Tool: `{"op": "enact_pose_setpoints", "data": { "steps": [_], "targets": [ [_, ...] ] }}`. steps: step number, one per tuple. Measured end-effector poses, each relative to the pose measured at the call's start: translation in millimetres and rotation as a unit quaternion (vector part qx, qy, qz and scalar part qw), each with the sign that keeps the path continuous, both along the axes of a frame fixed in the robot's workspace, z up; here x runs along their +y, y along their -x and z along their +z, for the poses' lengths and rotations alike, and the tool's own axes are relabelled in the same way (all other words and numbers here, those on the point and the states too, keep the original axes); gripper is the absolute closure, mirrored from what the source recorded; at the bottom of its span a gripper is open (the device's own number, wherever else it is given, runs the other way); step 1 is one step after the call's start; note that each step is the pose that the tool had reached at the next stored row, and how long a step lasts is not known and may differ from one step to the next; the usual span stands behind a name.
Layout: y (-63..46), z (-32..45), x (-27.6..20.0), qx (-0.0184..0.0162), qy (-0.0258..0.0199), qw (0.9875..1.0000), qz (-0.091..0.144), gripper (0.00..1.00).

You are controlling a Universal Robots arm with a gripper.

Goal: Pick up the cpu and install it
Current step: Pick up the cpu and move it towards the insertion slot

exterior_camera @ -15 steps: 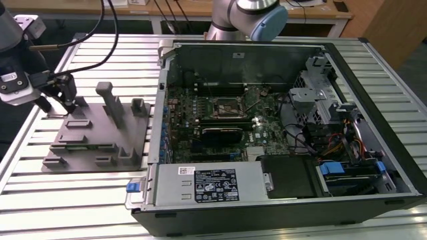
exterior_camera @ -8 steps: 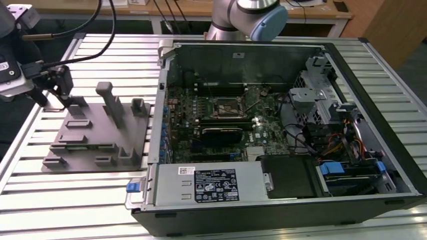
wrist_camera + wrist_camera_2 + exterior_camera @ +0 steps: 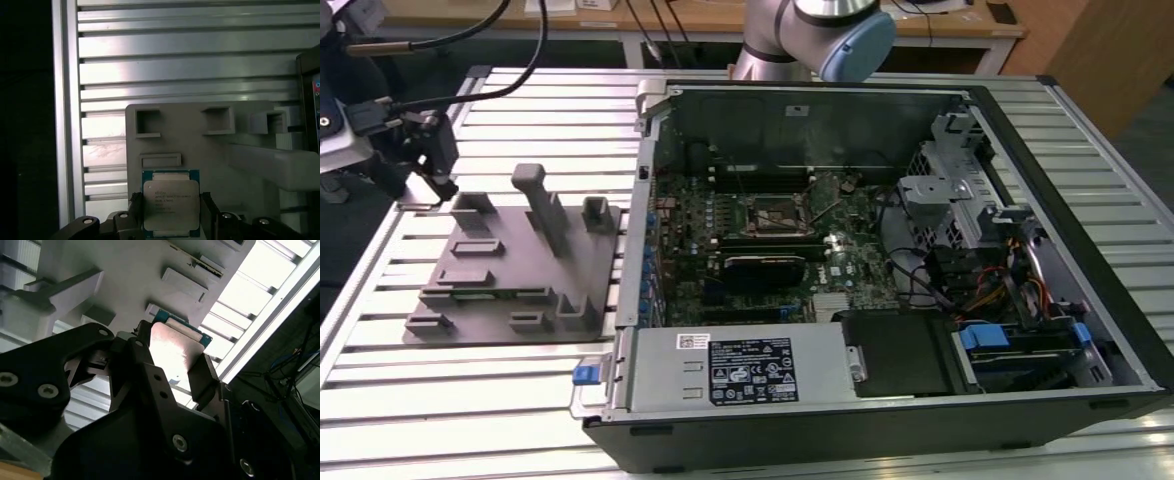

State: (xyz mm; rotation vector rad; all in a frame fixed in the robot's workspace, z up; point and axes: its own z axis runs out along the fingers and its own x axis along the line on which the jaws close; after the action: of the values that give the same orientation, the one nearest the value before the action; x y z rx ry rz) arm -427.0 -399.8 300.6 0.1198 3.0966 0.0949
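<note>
we see the gripper (image 3: 171, 216) with its two jaws pressed against opposite edges of the cpu (image 3: 171, 196), so we take the tool to be clamped on the chip. the silvery top plate faces the camera in both wrist views. the cpu sits over an edge of the grey fixture (image 3: 520, 272), at the exterior view's left, well apart from the open computer case (image 3: 854, 432). the chip hangs well clear of the fixture's base.

we judge the main risk to be the hold itself. the jaws pinch only thin edges, so a small tilt or a jolt could let the chip twist or slip out onto the slotted table (image 3: 520, 385). the fixture's upright posts stand near the gripper, and a sideways sweep could knock the chip against them. the socket (image 3: 774, 212) lies deep among the board's parts inside the case, so a skewed or wrongly turned chip could, we think, meet it badly and damage the contacts. the case wall is also something to clip on the way over.

as for writing, the cpu's plate carries a few faint lines of print in the first wrist view, which we cannot make out. the power supply (image 3: 660, 372) bears a black label with pale marks and a small white sticker beside it, none legible to us.
</note>
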Motion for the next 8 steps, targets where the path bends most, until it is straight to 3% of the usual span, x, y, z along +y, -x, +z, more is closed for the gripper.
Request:
{"op": "enact_pose_setpoints", "data": {
  "steps": [8],
  "targets": [
    [0.0,20.1,0.5,-0.0023,-0.0021,1.0,0.0,0.46]
  ]
}}
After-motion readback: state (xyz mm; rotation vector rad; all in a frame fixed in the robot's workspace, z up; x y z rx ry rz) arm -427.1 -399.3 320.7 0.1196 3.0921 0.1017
